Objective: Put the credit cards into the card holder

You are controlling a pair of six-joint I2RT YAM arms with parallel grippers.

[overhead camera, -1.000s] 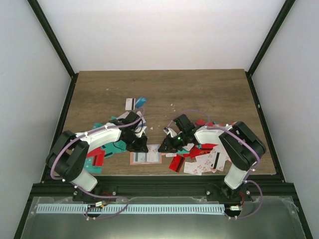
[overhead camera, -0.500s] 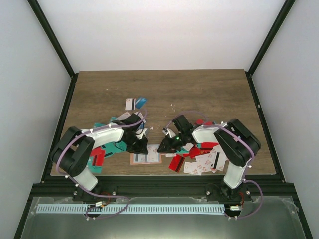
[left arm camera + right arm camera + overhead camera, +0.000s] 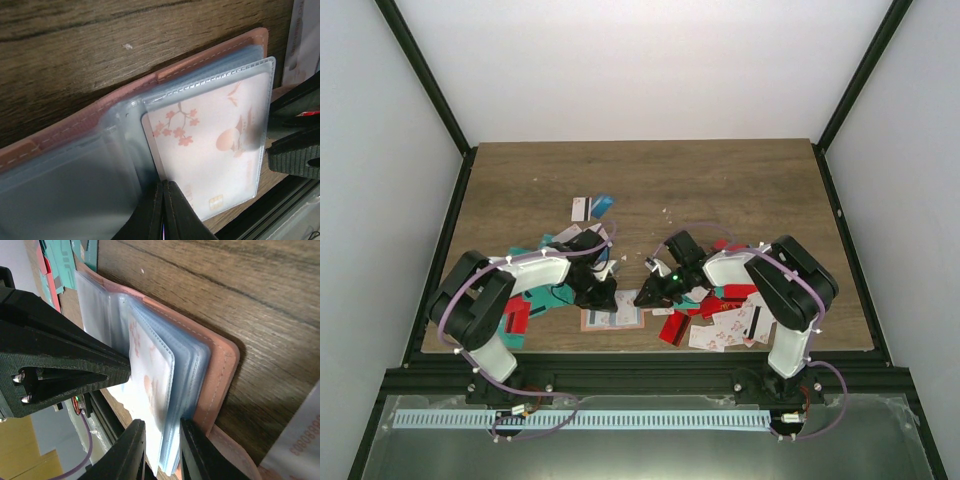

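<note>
left hand [image 3: 163,186]: closed, empty, pinning card holder [image 3: 612,317] flat.
right hand [image 3: 161,427]: pinching its sleeves [image 3: 167,375], likely exposing a slot.

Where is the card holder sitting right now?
In the top view the card holder lies open near the front edge of the table, between the left gripper and the right gripper, with scattered red and white cards to its right.

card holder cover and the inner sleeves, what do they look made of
card holder cover: matte salmon-pink leather or faux leather, judging by the stitched edge. inner sleeves: clear soft plastic, likely vinyl, slightly frosted with welded seams; a printed card shows through.
</note>
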